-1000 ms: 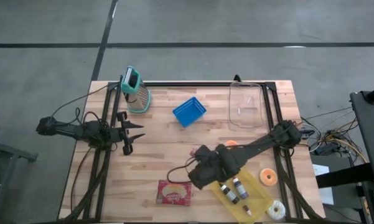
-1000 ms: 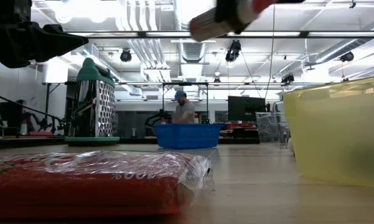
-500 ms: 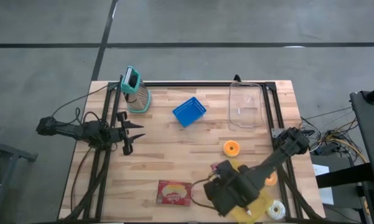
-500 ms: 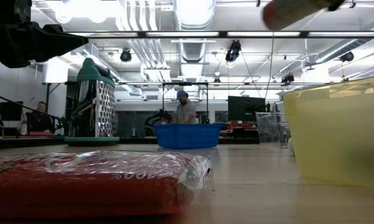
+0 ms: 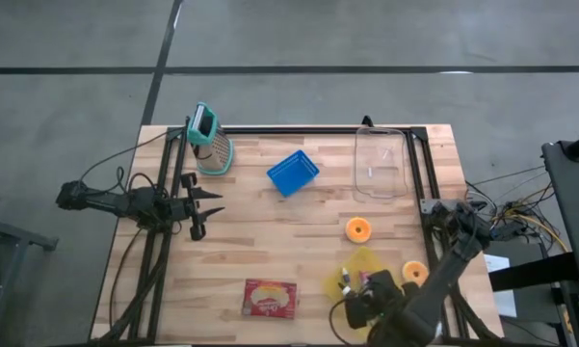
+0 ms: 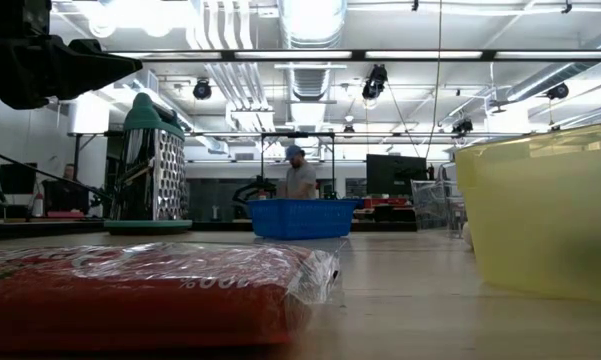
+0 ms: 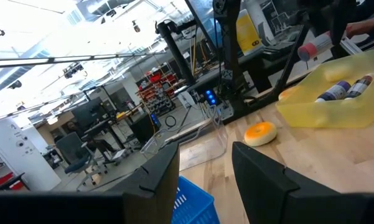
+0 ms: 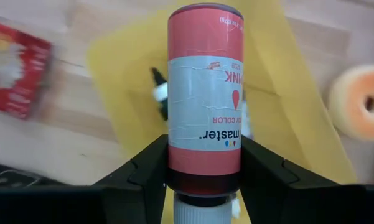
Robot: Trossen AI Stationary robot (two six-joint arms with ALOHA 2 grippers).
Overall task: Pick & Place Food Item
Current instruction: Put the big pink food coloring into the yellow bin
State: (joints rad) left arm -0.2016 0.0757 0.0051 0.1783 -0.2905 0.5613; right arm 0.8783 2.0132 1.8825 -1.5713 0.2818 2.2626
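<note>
Now, left to right across the desk (image 5: pixel 260 246):

Left arm: waiting at the desk's left edge, its left hand (image 5: pixel 204 206) hanging released and empty, dark fingers (image 7: pixel 264 180) spread apart, nothing between them.

Grater (image 5: pixel 210 143) and blue basket (image 5: pixel 293 173): sitting at the far side, untouched through the last second.

Red packet (image 5: pixel 271 298): lying flat near the front edge, not being handled.

Right hand (image 5: pixel 366 301): having swung from mid-desk toward the front edge within the last second, it is now hanging over the near end of the yellow tray (image 5: pixel 366 262); its fingers are clenched on a pink bottle (image 8: pixel 205 93), gripping just above the white cap.

Pink bottle, the task's thing: riding in the air above the tray, which the wrist view is showing directly beneath it, with small bottles already inside.

Low view: the bottle has slid out of the top of the picture, matching that sweep.

Meaning: transport looks nearly finished; lowering and letting go into the tray seem to be what remains.

Donuts: one orange donut (image 5: pixel 358 229) is lying behind the tray, another (image 5: pixel 415 275) just right of it.
</note>
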